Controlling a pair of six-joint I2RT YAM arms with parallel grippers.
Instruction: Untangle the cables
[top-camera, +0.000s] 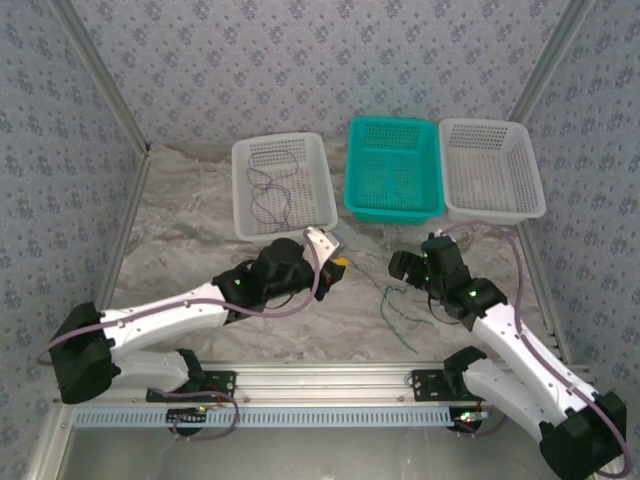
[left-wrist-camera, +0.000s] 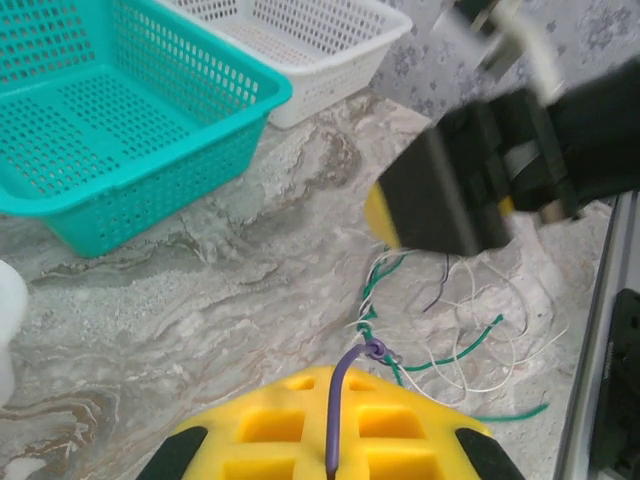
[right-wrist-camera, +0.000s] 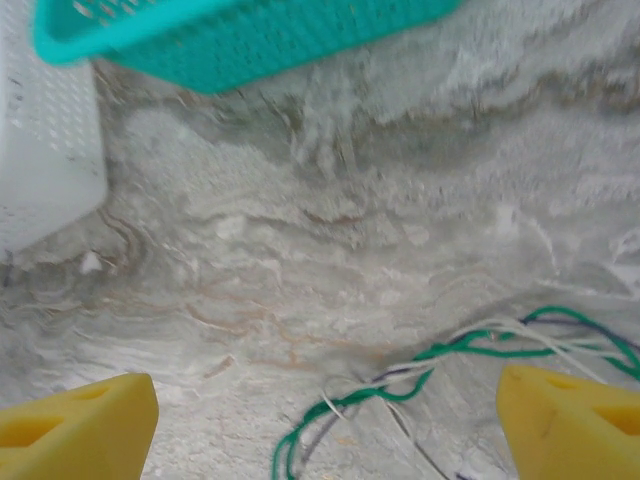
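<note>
In the top external view, the cables (top-camera: 400, 308) are seen bunched on the marbled table (top-camera: 190, 240). They lie between the two pincers, just nearward of the right gripper (top-camera: 403, 266) and to the right of the left gripper (top-camera: 338, 264). The bunch is drawn out from far-left to near-right, its green tail pointing at the near edge. Three baskets are lined up behind: a left white basket (top-camera: 283, 150), in which a separate purple wire (top-camera: 268, 195) is coiled, a teal basket (top-camera: 392, 212) and a right white basket (top-camera: 492, 210).

In the left wrist view, the left gripper's yellow fingers (left-wrist-camera: 270, 430) are pressed together on a purple strand (left-wrist-camera: 343, 385). The strand rises from their seam to a knot (left-wrist-camera: 374, 349) at the near end of the bunch. Beyond the knot, green and whitish wires are fanned out to the right over the table. Their far part is overhung by the black body of the right gripper, which blocks the view of it.

In the right wrist view — a blurred one — the right gripper's fingers (right-wrist-camera: 80, 425) are spread wide, one at each lower corner, with nothing held. Green and whitish strands (right-wrist-camera: 450, 348) are laid between them, nearer the right-hand finger, running from lower left to upper right. The teal basket's rim is seen at the top and a white basket at the left edge.
</note>
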